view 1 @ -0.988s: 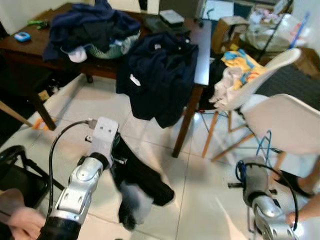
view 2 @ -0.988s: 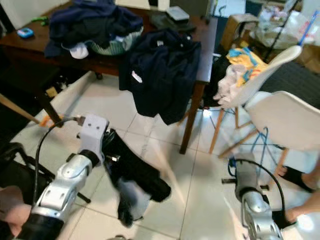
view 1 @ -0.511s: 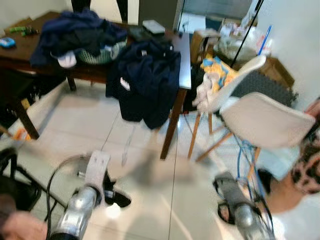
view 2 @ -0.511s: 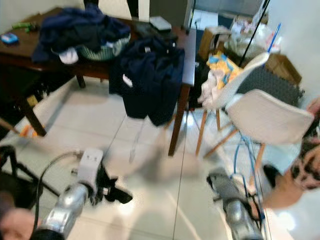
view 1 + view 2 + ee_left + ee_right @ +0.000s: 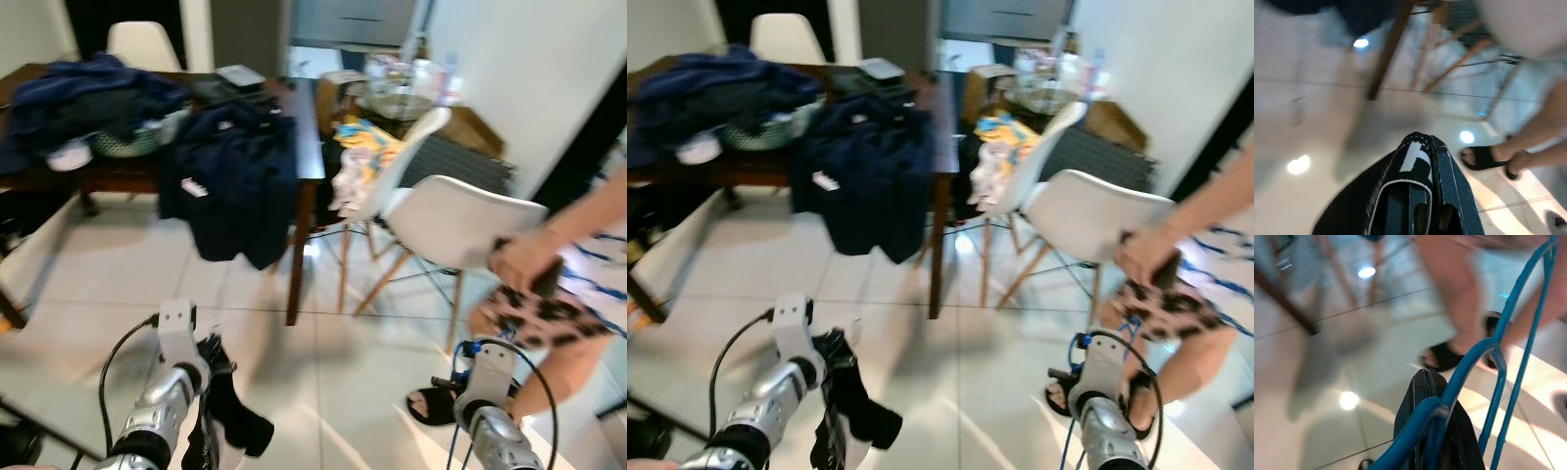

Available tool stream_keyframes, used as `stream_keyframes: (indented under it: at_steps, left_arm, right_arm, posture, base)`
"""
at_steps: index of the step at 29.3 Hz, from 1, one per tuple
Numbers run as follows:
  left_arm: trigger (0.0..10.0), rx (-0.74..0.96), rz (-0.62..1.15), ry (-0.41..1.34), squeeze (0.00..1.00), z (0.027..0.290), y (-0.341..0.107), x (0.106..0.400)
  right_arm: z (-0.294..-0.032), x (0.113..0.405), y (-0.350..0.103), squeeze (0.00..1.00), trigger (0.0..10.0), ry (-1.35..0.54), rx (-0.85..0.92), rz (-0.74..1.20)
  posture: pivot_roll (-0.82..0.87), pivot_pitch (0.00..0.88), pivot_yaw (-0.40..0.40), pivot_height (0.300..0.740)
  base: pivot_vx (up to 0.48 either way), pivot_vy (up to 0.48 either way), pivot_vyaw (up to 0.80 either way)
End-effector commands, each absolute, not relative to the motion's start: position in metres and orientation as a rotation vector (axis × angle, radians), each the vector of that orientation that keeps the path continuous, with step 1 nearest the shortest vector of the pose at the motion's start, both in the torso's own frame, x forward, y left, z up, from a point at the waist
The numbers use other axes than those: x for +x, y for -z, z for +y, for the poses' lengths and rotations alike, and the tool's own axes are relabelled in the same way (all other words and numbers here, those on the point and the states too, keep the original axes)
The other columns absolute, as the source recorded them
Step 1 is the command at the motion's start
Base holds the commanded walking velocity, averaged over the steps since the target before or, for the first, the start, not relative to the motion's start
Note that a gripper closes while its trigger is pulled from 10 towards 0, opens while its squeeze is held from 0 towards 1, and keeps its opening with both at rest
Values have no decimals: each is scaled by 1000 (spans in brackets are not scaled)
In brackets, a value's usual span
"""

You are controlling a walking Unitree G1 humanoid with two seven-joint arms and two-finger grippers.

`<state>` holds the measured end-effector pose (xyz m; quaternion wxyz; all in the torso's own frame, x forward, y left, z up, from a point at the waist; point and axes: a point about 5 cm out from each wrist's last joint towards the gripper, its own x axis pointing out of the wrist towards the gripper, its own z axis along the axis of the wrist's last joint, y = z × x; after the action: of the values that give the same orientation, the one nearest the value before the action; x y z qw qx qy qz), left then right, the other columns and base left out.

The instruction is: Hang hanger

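Observation:
My left gripper (image 5: 1422, 147) is shut on a black garment (image 5: 228, 416) with a white band (image 5: 1414, 155). The cloth drapes over the fingers and hangs from the left arm (image 5: 162, 397) low over the tiled floor. My right gripper (image 5: 1425, 377) is shut on a blue wire hanger (image 5: 1501, 364), whose loops curve up past the fingers. In the eye views a bit of that blue wire (image 5: 469, 349) shows beside the right arm (image 5: 487, 392), low on the right.
A dark wooden table (image 5: 306, 147) piled with clothes stands ahead on the left, a navy jacket (image 5: 230, 181) hanging off its edge. Two white chairs (image 5: 460, 220) stand ahead on the right. A person (image 5: 563, 284) stands close on the right, a sandalled foot (image 5: 429, 403) near my right arm.
The camera has swung right and lifted, bringing the person into view at the right. Both arms stay low, still holding the garment and the hanger.

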<state>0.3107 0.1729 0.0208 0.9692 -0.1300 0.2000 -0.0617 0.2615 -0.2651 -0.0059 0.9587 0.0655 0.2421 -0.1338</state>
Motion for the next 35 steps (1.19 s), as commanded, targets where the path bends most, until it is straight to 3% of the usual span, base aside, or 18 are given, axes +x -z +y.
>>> stream_keyframes:
  at_steps: [1,22,35]
  left_arm:
    - [10000,-270,434,143,0,167,-12,304]
    - [10000,-296,414,200,0,168,-4,295]
    - [10000,-342,503,158,0,156,20,271]
  right_arm:
    - [-266,256,10,0,10000,262,153,493]
    - [-270,245,11,0,10000,150,245,415]
    - [-293,215,19,0,10000,239,374,408]
  posture:
    - [111,0,-77,740]
    - [57,32,-57,740]
    - [52,14,-19,740]
  base:
    - [0,0,-800]
    - [0,0,-800]
    - [0,0,-800]
